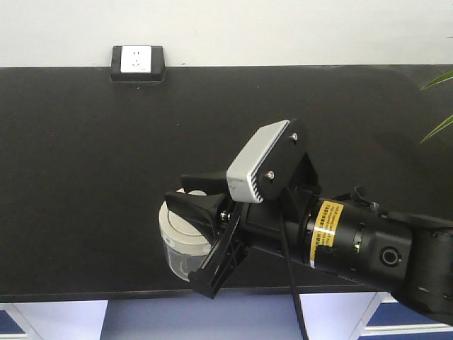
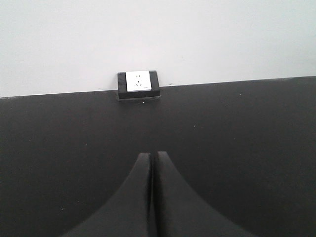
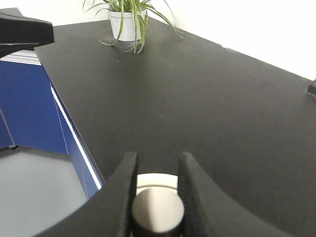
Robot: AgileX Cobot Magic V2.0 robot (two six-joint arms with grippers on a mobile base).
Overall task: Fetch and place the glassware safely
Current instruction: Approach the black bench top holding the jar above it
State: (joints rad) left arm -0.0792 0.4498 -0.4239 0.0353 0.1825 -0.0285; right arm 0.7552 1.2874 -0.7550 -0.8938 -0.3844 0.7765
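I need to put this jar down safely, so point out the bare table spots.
The table is bare from the socket box at the back to the jar held up near the front edge, and across to the plant. Crowded only where the right gripper closes on the jar.

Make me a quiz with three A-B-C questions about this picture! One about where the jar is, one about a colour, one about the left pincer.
1. Where over the table is the jar? A) by the front edge B) in the middle C) by the back wall
2. What colour is the lid? A) red B) cream-white C) green
3. How is the left pincer? A) wide open B) holding a cup C) shut, empty
Answers: 1 A, it is held up near the front edge; 2 B, the lid looks pale cream; 3 C, its fingers touch with nothing between.
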